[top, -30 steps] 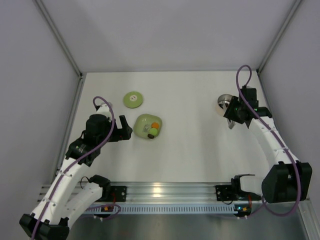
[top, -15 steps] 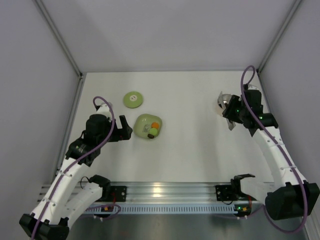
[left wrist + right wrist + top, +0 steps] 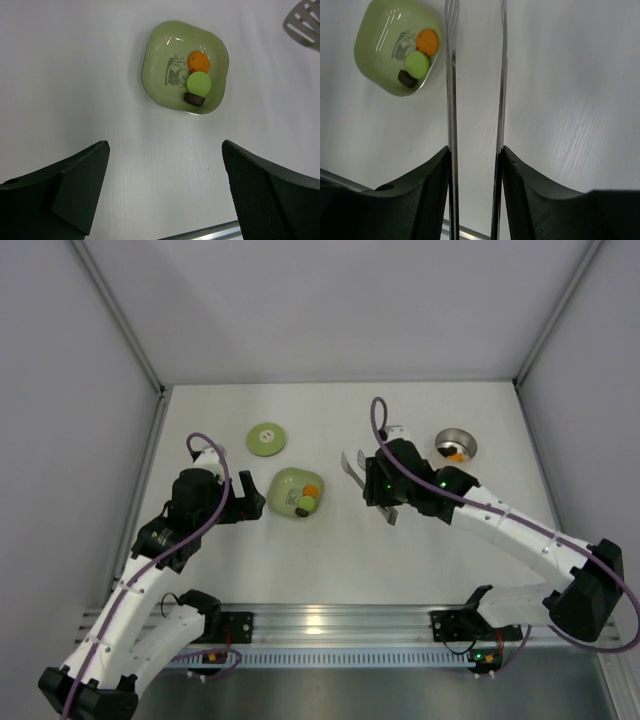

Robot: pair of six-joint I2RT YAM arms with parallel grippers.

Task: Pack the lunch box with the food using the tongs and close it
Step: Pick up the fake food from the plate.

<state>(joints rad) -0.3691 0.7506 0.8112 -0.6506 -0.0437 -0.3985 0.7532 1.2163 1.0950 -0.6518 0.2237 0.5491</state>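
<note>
My right gripper [image 3: 374, 486] is shut on the tongs [image 3: 350, 464], gripping both slim metal arms [image 3: 451, 90] between its fingers [image 3: 432, 185]. The tong tips hang empty just right of the light green plate [image 3: 283, 481]. On the plate lie pieces of food: an orange one [image 3: 199, 61], a green one [image 3: 199, 82] and a dark brown one [image 3: 194, 98]. The round metal lunch box [image 3: 456, 445] stands open at the back right with orange and dark food inside. Its green lid [image 3: 267, 438] lies flat behind the plate. My left gripper [image 3: 247, 498] is open and empty, left of the plate.
White walls with metal posts enclose the white table on three sides. An aluminium rail [image 3: 330, 620] with the arm bases runs along the near edge. One tong tip [image 3: 304, 25] shows at the top right of the left wrist view.
My right arm has swung left with the tongs, from over the lunch box to beside the plate. The left arm has not moved.
</note>
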